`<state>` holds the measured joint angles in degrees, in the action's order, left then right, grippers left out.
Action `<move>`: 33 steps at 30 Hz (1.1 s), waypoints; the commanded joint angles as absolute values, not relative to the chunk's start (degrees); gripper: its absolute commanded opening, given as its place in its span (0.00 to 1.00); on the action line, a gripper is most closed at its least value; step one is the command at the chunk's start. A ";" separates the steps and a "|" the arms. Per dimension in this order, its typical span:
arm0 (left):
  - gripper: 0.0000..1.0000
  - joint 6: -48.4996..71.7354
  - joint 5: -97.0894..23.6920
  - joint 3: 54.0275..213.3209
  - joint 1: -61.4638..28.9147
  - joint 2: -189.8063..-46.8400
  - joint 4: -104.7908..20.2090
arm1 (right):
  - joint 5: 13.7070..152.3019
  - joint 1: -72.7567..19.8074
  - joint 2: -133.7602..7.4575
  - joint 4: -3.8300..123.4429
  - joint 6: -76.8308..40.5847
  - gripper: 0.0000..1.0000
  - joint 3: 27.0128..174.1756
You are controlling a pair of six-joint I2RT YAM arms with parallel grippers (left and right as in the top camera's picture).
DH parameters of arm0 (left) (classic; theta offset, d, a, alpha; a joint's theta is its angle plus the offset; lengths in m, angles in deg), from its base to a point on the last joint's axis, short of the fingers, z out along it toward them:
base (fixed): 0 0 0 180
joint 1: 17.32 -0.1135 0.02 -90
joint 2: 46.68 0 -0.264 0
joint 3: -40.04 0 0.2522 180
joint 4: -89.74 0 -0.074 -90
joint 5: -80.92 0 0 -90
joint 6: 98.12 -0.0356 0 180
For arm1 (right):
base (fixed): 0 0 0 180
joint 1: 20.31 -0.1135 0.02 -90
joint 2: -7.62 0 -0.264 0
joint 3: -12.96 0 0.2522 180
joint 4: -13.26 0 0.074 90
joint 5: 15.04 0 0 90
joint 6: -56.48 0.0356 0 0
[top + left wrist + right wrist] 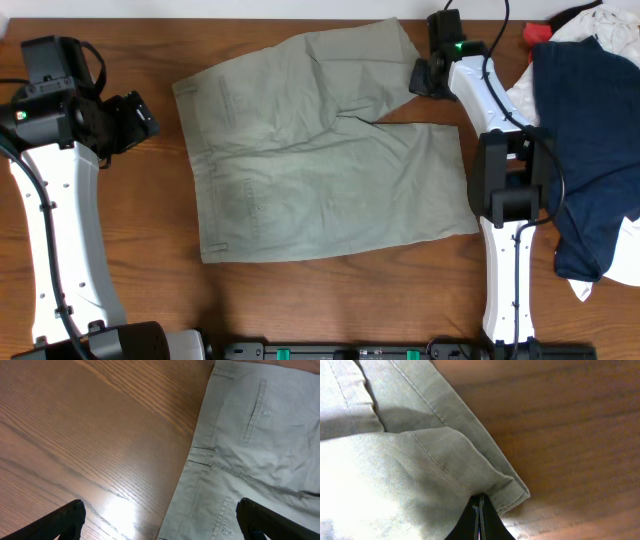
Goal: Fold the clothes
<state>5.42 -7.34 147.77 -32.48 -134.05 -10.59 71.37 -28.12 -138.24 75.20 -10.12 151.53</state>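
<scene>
Currently, we see the shorts (pixel 320 170) spread flat at centre frame on the table (pixel 300 300), waistband toward the left. Our right gripper (pixel 479 510) is pressed together, pinching the upper leg's hem corner at upper right. Our left gripper (pixel 160 517) hangs spread over the waistband edge. A navy garment (pixel 590 150) lies at the right edge.

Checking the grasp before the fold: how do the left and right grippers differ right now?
The left gripper is open; the right gripper is shut. The left hangs over the waistband edge, holding nothing; the right pinches a leg hem of the shorts. Both are at the shorts' edge.
</scene>
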 commanded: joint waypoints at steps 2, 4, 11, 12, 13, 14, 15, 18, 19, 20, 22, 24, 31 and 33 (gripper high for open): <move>0.98 5.95 -6.67 147.38 -32.24 -134.27 -10.57 | 70.38 -27.78 -140.62 81.48 -12.83 0.01 149.83; 0.98 5.95 -6.67 147.38 -32.24 -134.29 -10.35 | 70.21 -27.23 -140.62 84.56 -12.79 0.01 149.83; 0.98 5.95 -6.67 147.33 -32.26 -134.36 -9.52 | 70.23 -23.84 -140.62 93.83 -12.35 0.01 149.83; 0.98 5.92 -6.67 147.33 -32.26 -134.36 -9.52 | 70.25 -23.29 -140.62 94.77 -12.35 0.01 149.83; 0.98 5.95 -6.67 147.33 -32.24 -134.36 -9.52 | 70.25 -22.66 -140.62 95.71 -12.33 0.01 149.83; 0.98 5.95 -6.67 147.33 -32.24 -134.36 -9.52 | 70.25 -21.98 -140.62 96.56 -12.33 0.01 149.83; 0.98 5.95 -6.67 147.33 -32.24 -134.36 -9.52 | 70.29 -21.41 -140.60 97.17 -12.33 0.01 149.83; 0.98 5.97 -6.67 147.33 -32.24 -134.36 -9.63 | 72.48 -19.82 -139.92 98.59 -12.35 0.01 149.83; 0.98 5.97 -6.69 147.33 -32.24 -134.36 -9.78 | 73.09 -19.51 -139.40 98.90 -12.40 0.01 149.83; 0.98 5.97 -6.69 147.33 -32.24 -134.36 -9.80 | 73.29 -19.40 -138.81 99.07 -12.57 0.01 149.83; 0.98 5.95 -6.69 147.33 -32.24 -134.36 -10.04 | 73.31 -19.51 -136.65 99.03 -13.97 0.01 149.83; 0.98 5.95 -6.75 147.33 -32.24 -134.36 -10.63 | 73.29 -19.75 -133.52 98.96 -14.95 0.01 149.89; 0.99 9.16 -7.61 147.36 -32.24 -133.90 -9.23 | 76.44 -19.86 -115.62 99.51 -16.44 0.12 149.94; 0.97 11.63 -7.96 147.36 -32.24 -133.66 -6.19 | 77.40 -19.95 -110.40 101.02 -16.44 0.21 149.91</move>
